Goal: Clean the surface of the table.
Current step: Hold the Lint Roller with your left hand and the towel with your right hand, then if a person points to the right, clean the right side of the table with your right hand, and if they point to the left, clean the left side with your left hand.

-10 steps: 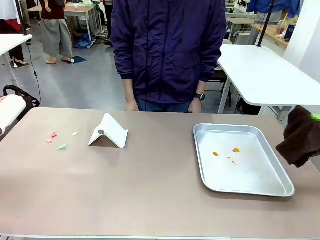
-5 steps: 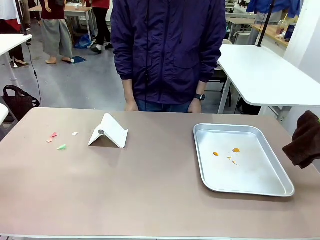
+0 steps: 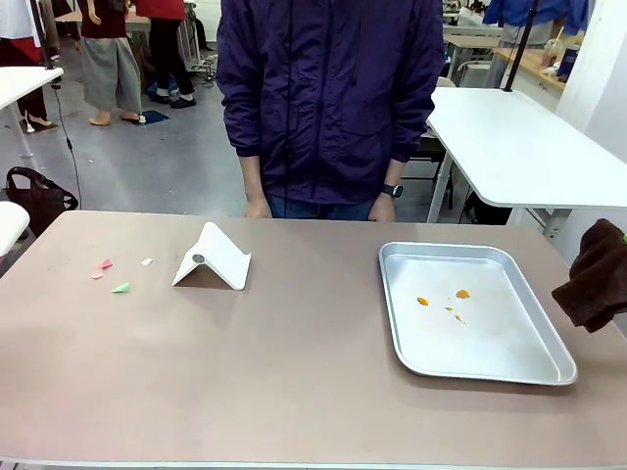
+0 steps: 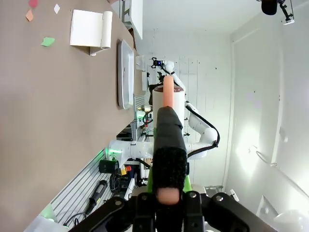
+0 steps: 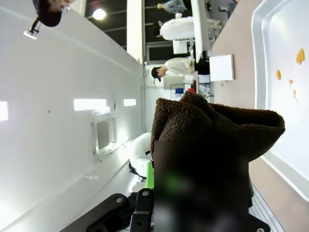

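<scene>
The left tool (image 4: 169,205) is clamped on a black-bristled brush (image 4: 169,145). The right tool (image 5: 195,191) grips a brown towel (image 3: 593,279) off the right edge of the counter (image 3: 294,372). That taupe counter spans the foreground, carrying a metal tray (image 3: 386,294) with orange crumbs (image 3: 462,294) right, and a folded white card (image 3: 216,257) and paper scraps (image 3: 120,288) left. 1 person (image 3: 328,98) in a purple jacket stands beyond.

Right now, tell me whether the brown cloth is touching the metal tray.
Apart. In the front view the brown cloth hangs by the right edge of the table, and a strip of bare tabletop shows between it and the metal tray.
</scene>
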### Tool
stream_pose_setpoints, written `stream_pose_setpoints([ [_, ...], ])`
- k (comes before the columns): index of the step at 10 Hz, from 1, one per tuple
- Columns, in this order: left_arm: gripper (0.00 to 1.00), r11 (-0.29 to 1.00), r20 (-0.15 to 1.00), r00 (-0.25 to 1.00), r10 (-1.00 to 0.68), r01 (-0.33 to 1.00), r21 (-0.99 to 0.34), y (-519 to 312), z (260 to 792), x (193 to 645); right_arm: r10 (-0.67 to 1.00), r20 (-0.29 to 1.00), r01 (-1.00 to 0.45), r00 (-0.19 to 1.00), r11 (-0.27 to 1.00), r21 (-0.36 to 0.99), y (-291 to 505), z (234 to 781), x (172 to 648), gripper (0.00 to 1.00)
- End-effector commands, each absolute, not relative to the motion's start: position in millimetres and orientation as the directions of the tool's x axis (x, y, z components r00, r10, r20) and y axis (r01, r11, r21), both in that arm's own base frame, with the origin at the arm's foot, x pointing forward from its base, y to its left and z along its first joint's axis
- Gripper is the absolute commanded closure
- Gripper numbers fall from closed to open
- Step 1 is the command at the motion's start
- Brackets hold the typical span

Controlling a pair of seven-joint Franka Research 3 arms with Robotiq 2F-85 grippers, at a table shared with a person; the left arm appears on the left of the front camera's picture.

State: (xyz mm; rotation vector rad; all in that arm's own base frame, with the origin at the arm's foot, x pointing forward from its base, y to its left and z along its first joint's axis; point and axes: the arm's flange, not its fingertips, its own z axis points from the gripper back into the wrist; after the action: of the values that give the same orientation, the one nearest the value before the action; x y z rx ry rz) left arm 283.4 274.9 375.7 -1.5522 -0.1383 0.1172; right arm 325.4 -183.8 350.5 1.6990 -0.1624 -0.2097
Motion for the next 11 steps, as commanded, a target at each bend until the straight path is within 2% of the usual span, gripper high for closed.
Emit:
stream_pose_setpoints([
  [1, 0.98, 0.000, 0.033, 0.987, 0.160, 0.033, -0.999, 273.8, 378.0, 280.1, -0.214, -0.044, 0.010, 0.976, -0.156, 0.988, -183.6, 354.5, 325.0, 1.00],
  [11, 0.98, 0.000, 0.033, 0.987, 0.160, 0.033, -0.999, 273.8, 378.0, 280.1, -0.214, -0.044, 0.010, 0.976, -0.156, 0.988, -183.6, 354.5, 325.0, 1.00],
])
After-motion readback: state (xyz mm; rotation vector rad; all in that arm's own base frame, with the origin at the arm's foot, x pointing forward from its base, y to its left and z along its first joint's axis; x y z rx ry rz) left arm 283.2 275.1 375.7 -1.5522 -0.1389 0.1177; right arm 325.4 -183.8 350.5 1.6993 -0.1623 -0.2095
